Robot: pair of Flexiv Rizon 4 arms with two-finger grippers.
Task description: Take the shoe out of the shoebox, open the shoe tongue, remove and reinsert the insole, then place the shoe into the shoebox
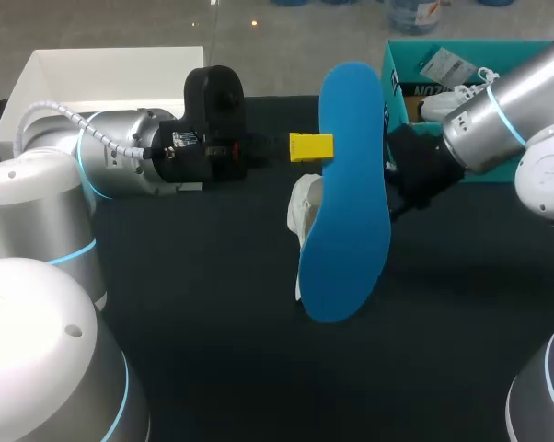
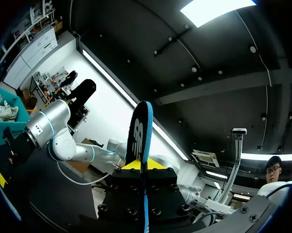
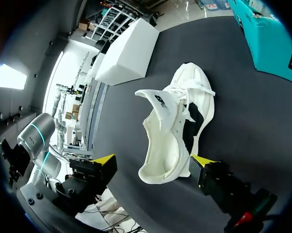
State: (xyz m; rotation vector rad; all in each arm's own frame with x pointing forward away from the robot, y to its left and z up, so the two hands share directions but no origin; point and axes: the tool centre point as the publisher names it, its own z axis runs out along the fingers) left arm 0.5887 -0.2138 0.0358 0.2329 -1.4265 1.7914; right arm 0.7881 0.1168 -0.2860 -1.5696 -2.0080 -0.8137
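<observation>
Left fingers pinch insole edge, shoe below, shoebox at table edge

A robotics laboratory is indicated by the left arm at nine o'clock and the right arm at three o'clock over a black table.

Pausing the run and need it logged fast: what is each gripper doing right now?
Left gripper: closed on the blue insole.
Right gripper: open, white shoe on the table beyond its jaws, not clamped.
</observation>
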